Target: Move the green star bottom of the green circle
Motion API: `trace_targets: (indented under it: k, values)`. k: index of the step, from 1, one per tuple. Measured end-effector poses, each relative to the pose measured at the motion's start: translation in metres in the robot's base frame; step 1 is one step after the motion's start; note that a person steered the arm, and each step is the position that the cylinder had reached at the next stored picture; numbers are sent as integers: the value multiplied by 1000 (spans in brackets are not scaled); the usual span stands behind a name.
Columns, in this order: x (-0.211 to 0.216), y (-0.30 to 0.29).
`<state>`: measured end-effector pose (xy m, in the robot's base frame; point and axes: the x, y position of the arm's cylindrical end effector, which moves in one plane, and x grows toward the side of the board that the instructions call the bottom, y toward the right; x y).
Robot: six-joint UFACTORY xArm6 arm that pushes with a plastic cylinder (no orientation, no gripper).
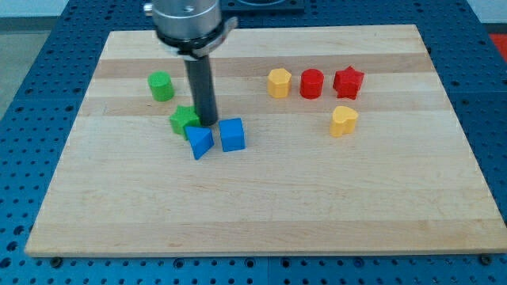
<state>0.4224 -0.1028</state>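
On the wooden surface (261, 206), nearest lie the blue triangle (200, 141) and blue cube (232, 134). My tip (208, 123), a bare rod holding nothing, touches the green star (184, 120). The green circle (161, 85) sits farther left.

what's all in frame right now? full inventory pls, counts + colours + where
green circle: 1, green, upper left of the board
green star: 1, green, below and right of the green circle, partly behind the rod
blue triangle: 1, blue, just below the green star
blue cube: 1, blue, right of the blue triangle
yellow hexagon: 1, yellow, upper centre-right
red cylinder: 1, red, right of the yellow hexagon
red star: 1, red, right end of that row
yellow heart: 1, yellow, below the red star
board: 1, light wood, on a blue perforated table
my tip: 1, dark rod, at the green star's right edge, above the blue blocks
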Motion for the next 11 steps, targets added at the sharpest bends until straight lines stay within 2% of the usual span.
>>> trace_targets:
  k: [5,7,9,11]
  values:
    - [3,-29]
    - [-7,-30]
    - [-23,-74]
    - [-24,-86]
